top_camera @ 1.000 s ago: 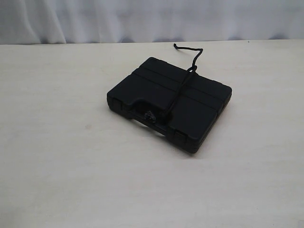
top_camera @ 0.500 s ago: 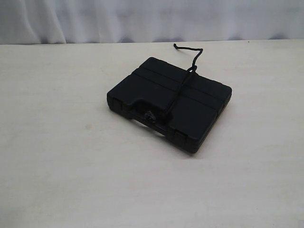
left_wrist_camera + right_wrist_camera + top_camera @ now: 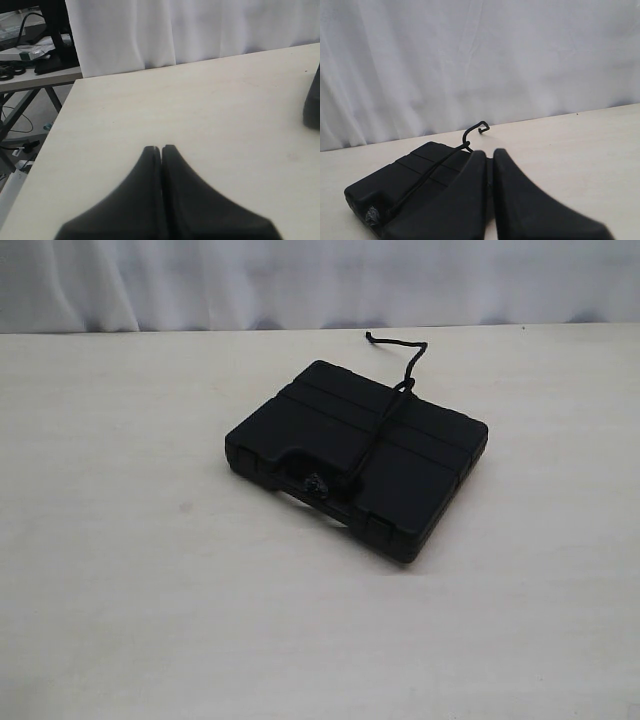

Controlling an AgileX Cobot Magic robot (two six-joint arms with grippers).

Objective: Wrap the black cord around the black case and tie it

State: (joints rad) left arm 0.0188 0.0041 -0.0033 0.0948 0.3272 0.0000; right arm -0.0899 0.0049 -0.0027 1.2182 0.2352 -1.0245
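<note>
Case (image 3: 355,455) sits flat on the desk (image 3: 150,590), slightly toward 3 o'clock of centre, with the cord (image 3: 385,425) running across its top from the 7 o'clock edge to a loose tail off its 1 o'clock corner. Left pincer (image 3: 161,149) and right pincer (image 3: 490,156) are both clamped closed, holding nothing.

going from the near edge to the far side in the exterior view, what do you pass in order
bare table → black case → loose end of the black cord lying on the table behind it → white curtain
</note>
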